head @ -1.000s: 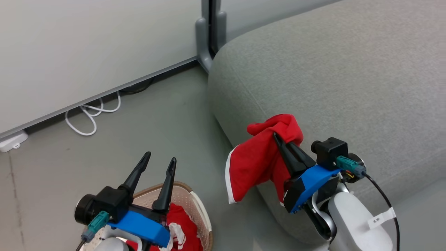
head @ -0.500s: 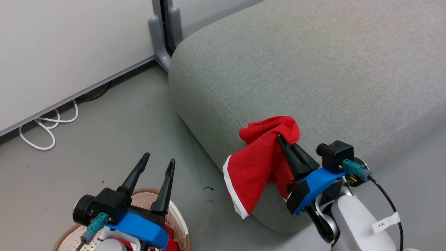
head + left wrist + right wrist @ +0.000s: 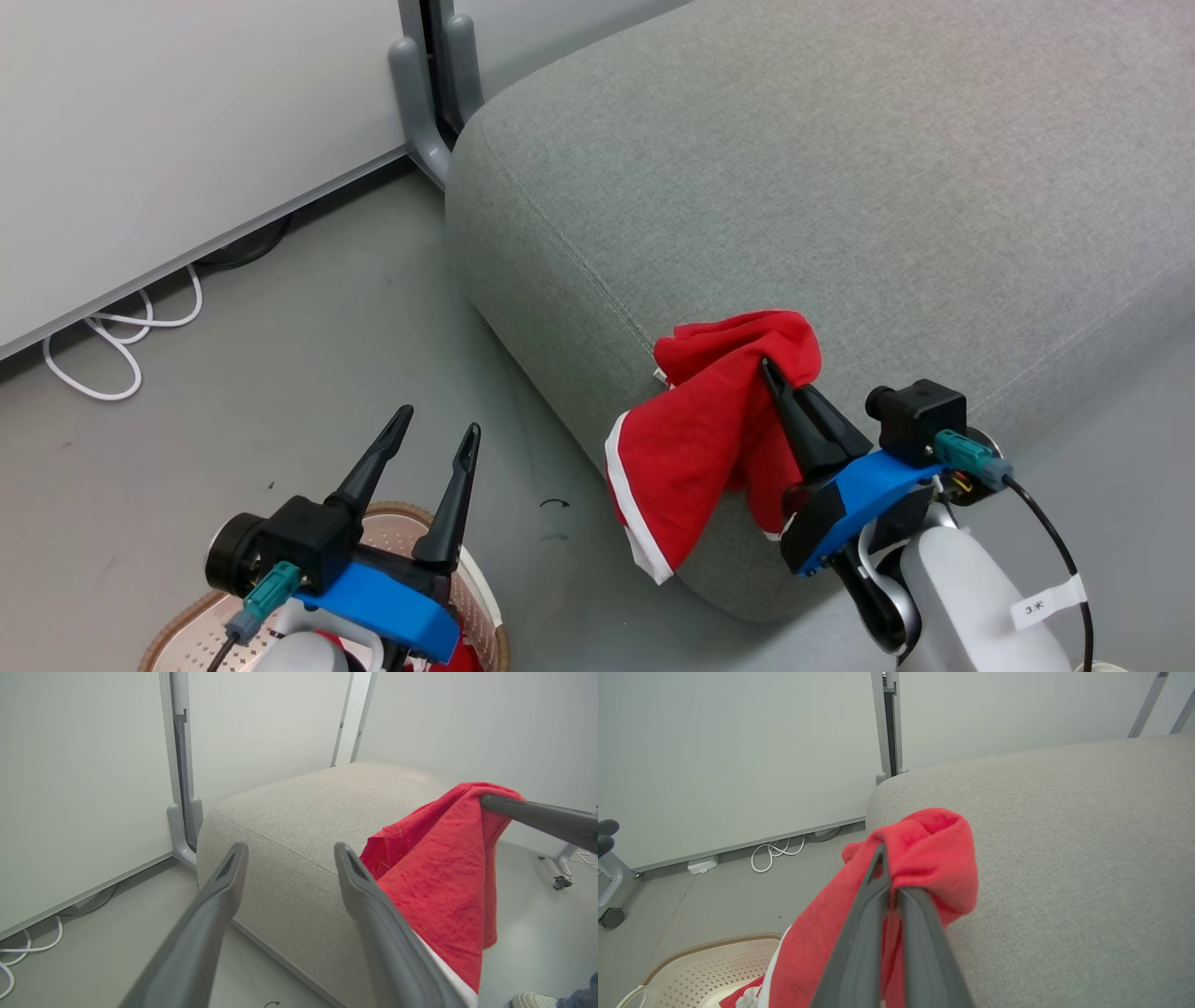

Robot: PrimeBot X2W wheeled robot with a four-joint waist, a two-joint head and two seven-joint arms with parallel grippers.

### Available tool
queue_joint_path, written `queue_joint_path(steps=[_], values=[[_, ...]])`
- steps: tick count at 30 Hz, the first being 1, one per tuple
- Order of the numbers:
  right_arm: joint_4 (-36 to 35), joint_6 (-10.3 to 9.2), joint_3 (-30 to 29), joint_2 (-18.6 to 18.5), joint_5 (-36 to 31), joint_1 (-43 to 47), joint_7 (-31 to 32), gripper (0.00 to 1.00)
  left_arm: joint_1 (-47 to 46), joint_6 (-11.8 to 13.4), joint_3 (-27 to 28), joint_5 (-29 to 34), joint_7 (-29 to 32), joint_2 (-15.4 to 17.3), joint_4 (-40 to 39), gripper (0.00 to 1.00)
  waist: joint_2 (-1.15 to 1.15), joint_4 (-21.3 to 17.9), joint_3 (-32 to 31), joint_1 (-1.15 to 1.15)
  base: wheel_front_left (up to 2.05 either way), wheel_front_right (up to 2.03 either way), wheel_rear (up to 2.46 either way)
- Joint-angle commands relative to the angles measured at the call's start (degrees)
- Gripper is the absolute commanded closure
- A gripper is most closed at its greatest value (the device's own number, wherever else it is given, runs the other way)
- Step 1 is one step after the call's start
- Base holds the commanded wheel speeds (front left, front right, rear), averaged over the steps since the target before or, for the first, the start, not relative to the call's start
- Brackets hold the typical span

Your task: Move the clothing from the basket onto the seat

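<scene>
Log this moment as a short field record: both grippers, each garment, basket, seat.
left gripper: open, empty, above the basket
right gripper: shut on held garment
held garment: red, white trim, hanging at the seat corner, not laid on top
other garment: red, in the basket
seat: grey upholstery, rounded edges

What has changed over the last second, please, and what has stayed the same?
The view has swung toward the seat, so the camera moved. The right end effector has shifted only a little, its red garment still at the seat's near edge. Unchanged: it stays shut on the garment; the left end effector stays open above the basket.
</scene>
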Motion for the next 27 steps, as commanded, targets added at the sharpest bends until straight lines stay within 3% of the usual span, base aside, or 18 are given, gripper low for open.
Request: queue_joint_path(steps=[1,13,22,27], values=[[-0.37,0.03,-0.17,-0.07,-0.09,0.37,-0.12,1.0,-0.43,-0.06,0.34,0.22,-0.27,0.1,0.19,0.0,0.0,0.02,-0.03,0.0,0.0,0.0,0.0],[0.33,0.03,-1.06,-0.07,-0.21,-7.05,1.46,1.0,1.25,0.71,2.03,0.7,-0.27,0.47,-1.4,0.0,0.0,-0.12,1.76,0.0,0.0,0.0,0.0],[2.85,0.03,-11.78,-1.45,0.14,-23.11,4.18,1.0,-1.54,0.81,2.04,2.18,1.07,3.07,-6.06,0.0,0.0,2.97,9.46,0.0,0.0,0.0,0.0],[5.79,0.03,-19.45,-5.44,1.21,-31.98,5.51,1.0,-4.23,0.42,1.57,3.28,2.52,4.85,-9.66,0.0,0.0,5.9,15.68,0.0,0.0,0.0,0.0]])
